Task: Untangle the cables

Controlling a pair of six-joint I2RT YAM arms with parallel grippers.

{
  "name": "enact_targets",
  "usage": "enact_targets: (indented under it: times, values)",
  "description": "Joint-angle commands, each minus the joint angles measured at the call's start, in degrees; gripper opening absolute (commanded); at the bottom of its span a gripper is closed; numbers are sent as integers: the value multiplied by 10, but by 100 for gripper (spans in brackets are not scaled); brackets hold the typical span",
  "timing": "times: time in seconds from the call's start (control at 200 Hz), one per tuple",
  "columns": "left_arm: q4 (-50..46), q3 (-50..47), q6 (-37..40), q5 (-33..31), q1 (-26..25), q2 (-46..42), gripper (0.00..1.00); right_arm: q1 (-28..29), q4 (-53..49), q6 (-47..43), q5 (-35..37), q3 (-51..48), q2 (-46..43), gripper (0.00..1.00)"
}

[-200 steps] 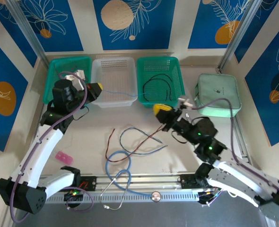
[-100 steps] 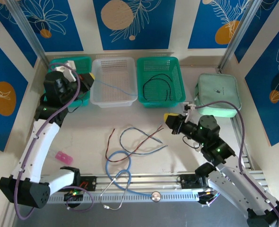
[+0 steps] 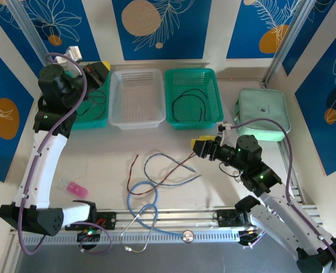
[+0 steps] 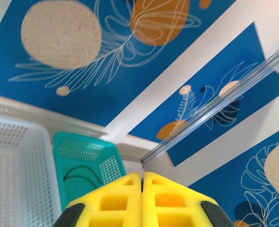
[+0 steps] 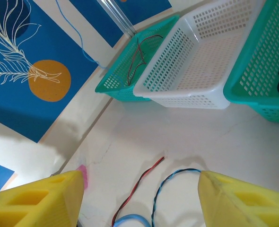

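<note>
The white counter [image 3: 99,165] is spreading beneath the right end effector [image 5: 139,189], which is standing wide open, gripping nothing. The left end effector [image 4: 142,182] is pressing its yellow fingers closed above a green mesh plastic basket [image 3: 94,121]. Thin red, black and blue-grey cables [image 3: 167,168] are lying tangled just ahead of the right end effector.

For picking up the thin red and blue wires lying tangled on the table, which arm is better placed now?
Probably right. The right hand is open and hovers just beside the tangled thin wires. The left hand is shut and raised over the far left green plastic basket.
</note>
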Motion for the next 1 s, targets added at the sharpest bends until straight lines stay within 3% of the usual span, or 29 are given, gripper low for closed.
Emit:
enact_targets:
  times: [0.0,0.3,0.55,0.675,0.995]
  values:
    - [18,58,8,8,3,16,0,-3,0,-8,3,20,-8,66]
    - [42,203,-11,5,3,119,0,-8,-38,-17,32,34,-27,67]
    - [81,253,-24,-12,3,184,0,-18,-58,-16,42,38,-44,67]
    - [76,242,-11,7,3,220,0,-20,-58,-14,41,38,-46,67]
    - [46,81,58,28,-8,312,0,-21,-62,-5,29,40,-47,68]
